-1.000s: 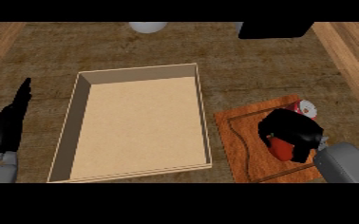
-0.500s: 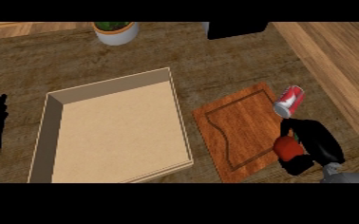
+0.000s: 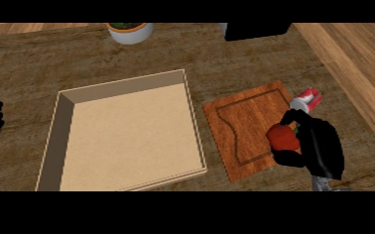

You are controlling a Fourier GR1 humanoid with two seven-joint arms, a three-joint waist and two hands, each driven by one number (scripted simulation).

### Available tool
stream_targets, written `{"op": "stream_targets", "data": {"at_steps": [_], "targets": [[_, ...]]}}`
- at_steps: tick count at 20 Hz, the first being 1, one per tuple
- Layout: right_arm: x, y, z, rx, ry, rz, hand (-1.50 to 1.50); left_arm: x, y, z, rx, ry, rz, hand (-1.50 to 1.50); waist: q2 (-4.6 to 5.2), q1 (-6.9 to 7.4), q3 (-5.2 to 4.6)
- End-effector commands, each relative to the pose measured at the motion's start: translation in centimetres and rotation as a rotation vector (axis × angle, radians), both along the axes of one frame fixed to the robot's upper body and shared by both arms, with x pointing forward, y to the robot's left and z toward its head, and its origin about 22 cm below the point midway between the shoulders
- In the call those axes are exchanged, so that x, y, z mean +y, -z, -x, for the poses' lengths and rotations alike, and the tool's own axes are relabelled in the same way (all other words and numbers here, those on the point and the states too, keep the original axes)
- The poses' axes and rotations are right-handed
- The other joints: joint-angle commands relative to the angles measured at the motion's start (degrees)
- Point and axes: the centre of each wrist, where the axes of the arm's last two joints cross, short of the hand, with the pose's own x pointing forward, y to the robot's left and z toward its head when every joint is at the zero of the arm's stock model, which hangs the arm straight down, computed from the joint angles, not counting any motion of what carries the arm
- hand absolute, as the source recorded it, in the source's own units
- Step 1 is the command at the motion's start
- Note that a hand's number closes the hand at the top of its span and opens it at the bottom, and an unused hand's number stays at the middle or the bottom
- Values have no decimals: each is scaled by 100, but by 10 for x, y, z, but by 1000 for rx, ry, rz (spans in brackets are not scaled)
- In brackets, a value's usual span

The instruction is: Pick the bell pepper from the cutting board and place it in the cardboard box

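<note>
Counter (image 3: 110,59): dark wood, coarse streaky grain, matt. Lighter smooth wood strip (image 3: 344,54) at right edge. Cutting board (image 3: 245,124): reddish-brown wood, smooth, routed groove. Cardboard box (image 3: 62,129): matt tan card, paler inside floor. Bell pepper (image 3: 282,138): red, smooth, slight sheen. Right hand (image 3: 319,146): matt black, plastic-looking. Pot (image 3: 132,33): smooth white, glazed look. Can (image 3: 307,99): red-and-white, glossy.

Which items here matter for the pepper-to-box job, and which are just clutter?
Job:
- bell pepper, red, in the curled right hand
- cutting board
- cardboard box, open

Clutter:
- red can lying beside the board
- potted plant at the far edge
- black object at the far edge
</note>
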Motion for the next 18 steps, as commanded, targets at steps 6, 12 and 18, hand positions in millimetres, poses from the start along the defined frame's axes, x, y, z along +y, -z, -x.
{"op": "stream_targets", "data": {"at_steps": [6,12,18], "targets": [[117,-75,37,-200,71,-103,150,-22,-7,-18,-49,107,10,0,224,600,41],[170,-118,53,-251,166,-172,150,-33,-12,-31,-70,191,25,0,335,1055,67],[202,-147,26,-247,250,-253,150,-50,-15,-51,-78,225,16,0,414,1251,85]]}}
